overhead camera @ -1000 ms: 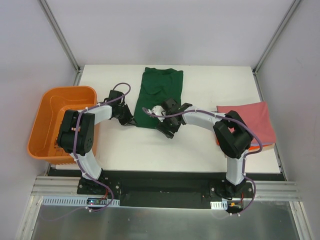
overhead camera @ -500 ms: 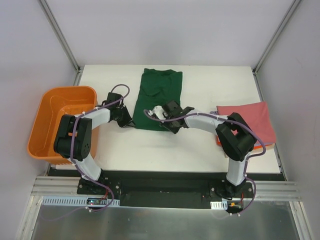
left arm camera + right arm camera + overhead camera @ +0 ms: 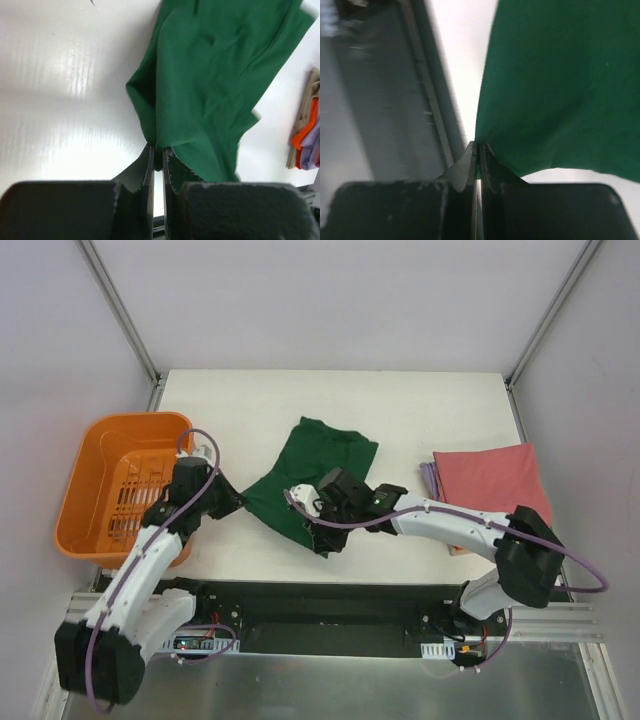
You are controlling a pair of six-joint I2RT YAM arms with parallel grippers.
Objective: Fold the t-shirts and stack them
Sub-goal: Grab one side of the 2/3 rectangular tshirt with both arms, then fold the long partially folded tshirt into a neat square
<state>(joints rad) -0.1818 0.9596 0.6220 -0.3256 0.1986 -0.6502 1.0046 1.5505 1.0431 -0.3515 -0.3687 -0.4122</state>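
Note:
The dark green t-shirt (image 3: 318, 472) lies crumpled and skewed in the middle of the white table. My left gripper (image 3: 236, 499) is shut on its near-left corner, and the cloth (image 3: 215, 85) spreads away from the pinching tips (image 3: 157, 150). My right gripper (image 3: 317, 538) is shut on the near-right corner; in the right wrist view the green cloth (image 3: 560, 85) hangs from the closed tips (image 3: 478, 145). A folded stack sits at the right: pink-red shirt (image 3: 492, 480) on top, lavender edge (image 3: 428, 476) and orange edge (image 3: 457, 548) below.
An orange slotted basket (image 3: 76, 502) stands at the table's left edge beside my left arm. The table's near edge and the black mounting rail (image 3: 330, 595) run just behind my right gripper. The folded stack (image 3: 306, 135) shows at the right of the left wrist view.
My right gripper closed on the shirt's near edge. Both arms pulled back toward the near edge, dragging the green shirt nearer and skewing it. The left gripper kept its hold.

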